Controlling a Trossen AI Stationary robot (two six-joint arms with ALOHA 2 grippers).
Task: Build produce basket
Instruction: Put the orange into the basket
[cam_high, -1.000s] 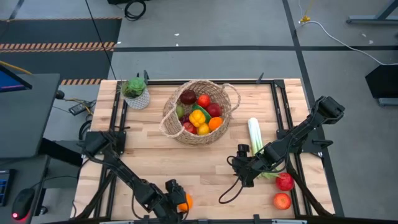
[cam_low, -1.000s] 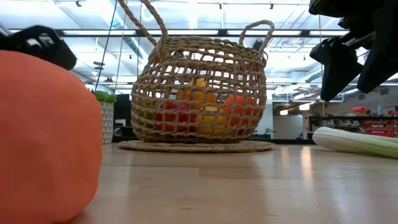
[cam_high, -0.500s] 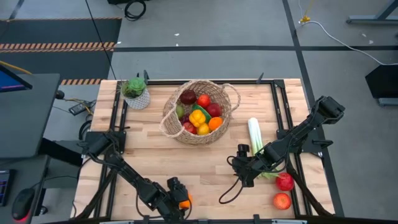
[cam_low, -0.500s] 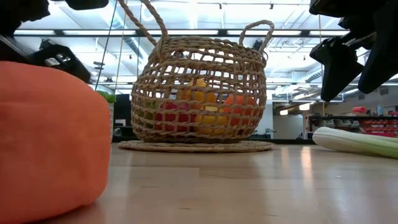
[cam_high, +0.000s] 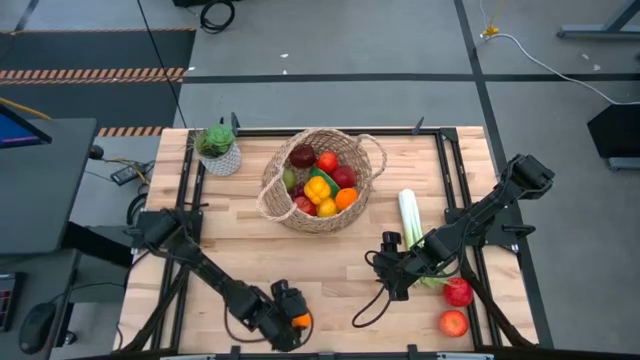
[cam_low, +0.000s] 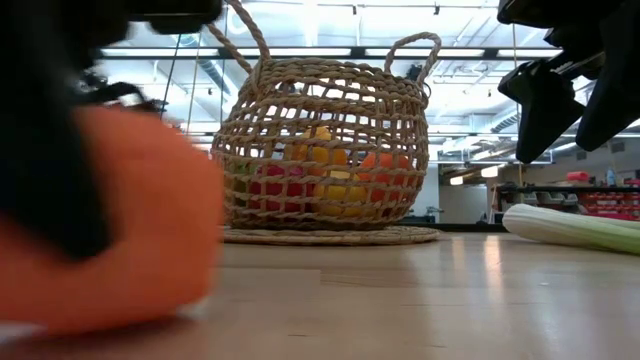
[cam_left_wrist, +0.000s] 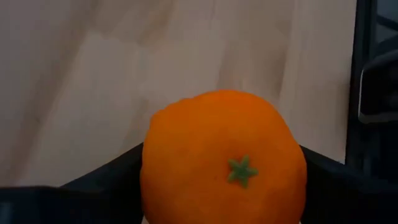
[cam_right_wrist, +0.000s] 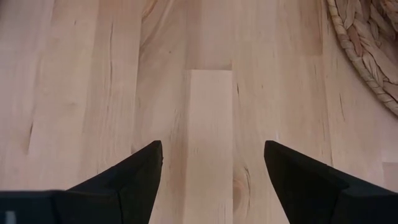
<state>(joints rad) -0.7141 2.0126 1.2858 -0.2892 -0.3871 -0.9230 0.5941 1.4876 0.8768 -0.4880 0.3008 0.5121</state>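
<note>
The woven wicker basket stands at the table's far middle on its flat base, with red, yellow, orange and green produce inside; the low view shows the basket too. An orange sits at the near edge between the fingers of my left gripper, which is shut on it. My right gripper hangs open above bare wood, right of centre. The leek lies flat beside the right arm. Two red apples rest near the right corner. My left gripper pinches the orange across its widest part, one finger on each side, with the green stem star facing the wrist camera. A dark finger crosses in front of the blurred orange. Whether the orange still touches the table, I cannot tell.
A small white pot with a green plant stands at the far left, beside the basket. Black rails run along both sides of the table. Bare wood lies between the basket and the near edge.
My left gripper has moved toward the table's right onto the orange, and a finger now stands in front of the fruit in the low view. The orange has shifted to the right in that view and is blurred.
</note>
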